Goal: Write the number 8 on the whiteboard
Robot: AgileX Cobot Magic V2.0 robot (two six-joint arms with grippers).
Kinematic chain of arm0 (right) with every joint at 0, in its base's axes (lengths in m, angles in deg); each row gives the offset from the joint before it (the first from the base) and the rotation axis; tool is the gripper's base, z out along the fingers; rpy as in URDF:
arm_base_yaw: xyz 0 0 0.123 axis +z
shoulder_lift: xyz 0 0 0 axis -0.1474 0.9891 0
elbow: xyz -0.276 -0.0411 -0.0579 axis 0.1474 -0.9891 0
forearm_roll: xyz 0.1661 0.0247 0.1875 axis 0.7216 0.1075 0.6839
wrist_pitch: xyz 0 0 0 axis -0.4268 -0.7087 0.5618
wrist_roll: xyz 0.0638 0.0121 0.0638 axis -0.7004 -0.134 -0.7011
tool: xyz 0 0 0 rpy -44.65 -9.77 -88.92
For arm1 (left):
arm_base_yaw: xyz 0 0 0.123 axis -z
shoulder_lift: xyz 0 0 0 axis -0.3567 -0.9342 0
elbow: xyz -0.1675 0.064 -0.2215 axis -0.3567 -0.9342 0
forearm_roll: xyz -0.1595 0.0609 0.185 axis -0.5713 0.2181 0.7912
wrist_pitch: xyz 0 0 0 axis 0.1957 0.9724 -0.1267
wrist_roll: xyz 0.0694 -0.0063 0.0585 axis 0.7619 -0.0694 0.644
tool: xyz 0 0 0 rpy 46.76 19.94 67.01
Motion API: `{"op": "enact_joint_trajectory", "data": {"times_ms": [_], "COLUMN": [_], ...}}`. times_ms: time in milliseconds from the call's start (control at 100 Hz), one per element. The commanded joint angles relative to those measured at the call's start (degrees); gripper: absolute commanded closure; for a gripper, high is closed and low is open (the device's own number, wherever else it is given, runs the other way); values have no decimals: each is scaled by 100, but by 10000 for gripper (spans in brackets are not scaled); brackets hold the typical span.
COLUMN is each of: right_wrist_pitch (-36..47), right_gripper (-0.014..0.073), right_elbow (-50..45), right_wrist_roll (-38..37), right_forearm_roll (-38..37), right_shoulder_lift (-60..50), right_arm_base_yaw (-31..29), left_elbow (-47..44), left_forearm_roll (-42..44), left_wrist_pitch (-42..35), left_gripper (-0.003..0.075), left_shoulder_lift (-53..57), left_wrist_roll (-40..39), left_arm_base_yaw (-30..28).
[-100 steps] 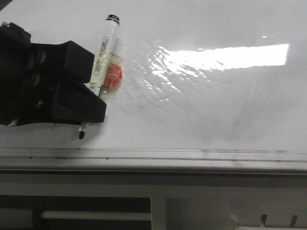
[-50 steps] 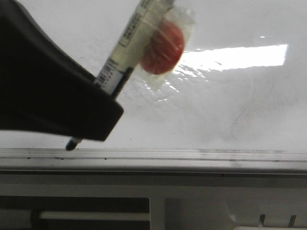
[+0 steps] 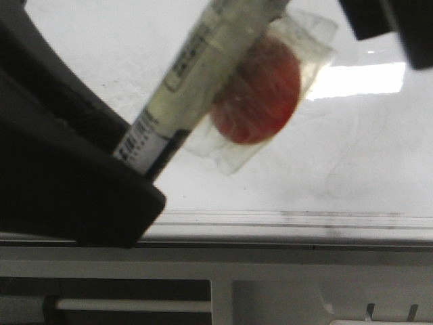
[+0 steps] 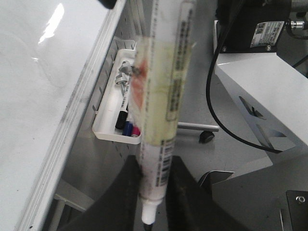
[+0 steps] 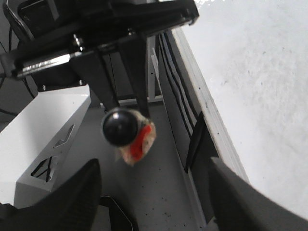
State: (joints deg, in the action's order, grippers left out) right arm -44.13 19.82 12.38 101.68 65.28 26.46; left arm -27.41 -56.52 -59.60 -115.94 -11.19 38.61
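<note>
Left gripper (image 4: pixel 153 192) clamps marker (image 4: pixel 161 101), clear of whiteboard (image 3: pixel 352 156). Right gripper (image 5: pixel 154 192) spread wide. Left wrist view alone shows pen tray (image 4: pixel 108 127) below board rail; no 8 visible.

We see the marker (image 3: pixel 203 81) held in the left gripper (image 3: pixel 74 196) before the whiteboard's (image 3: pixel 365 156) front edge, left side; the tray (image 4: pixel 113 130) hangs below that edge.
</note>
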Motion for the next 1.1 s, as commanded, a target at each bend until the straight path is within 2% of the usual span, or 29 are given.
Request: {"op": "enact_joint_trajectory", "data": {"times_ms": [0,250,320,560,650,710,780,900,980,1090], "right_wrist_pitch": [389,464,507,394,354,299,-46,-1007,-1413,-1245], "right_gripper": [174,197,274,666,654,654,654,652,648,631], "right_elbow": [358,533,533,533,533,559,709,1261,1801,2309], "right_wrist_roll": [89,89,89,89,39,-197,-685,-1987,-2738,-3595], "right_forearm_roll": [391,482,606,788,788,715,253,-1253,-2303,-3355], "right_shoulder_lift": [295,995,1073,1168,1155,1155,1155,1155,1000,628], "right_arm_base_yaw": [216,598,598,598,598,531,351,-55,-215,-186], "left_elbow": [188,188,188,188,188,188,198,198,188,76], "left_forearm_roll": [-146,-146,-159,-221,-352,-489,-585,-577,-566,-492], "left_wrist_pitch": [-226,-226,-226,-236,-251,-265,-265,-231,-203,-296], "left_gripper": [741,741,741,741,734,686,577,369,329,335], "left_shoulder_lift": [88,88,88,88,88,124,230,631,1041,1714], "left_wrist_roll": [14,14,14,14,14,14,-73,-549,-705,-1073], "left_arm_base_yaw": [45,45,45,45,45,45,32,-59,-168,-381]}}
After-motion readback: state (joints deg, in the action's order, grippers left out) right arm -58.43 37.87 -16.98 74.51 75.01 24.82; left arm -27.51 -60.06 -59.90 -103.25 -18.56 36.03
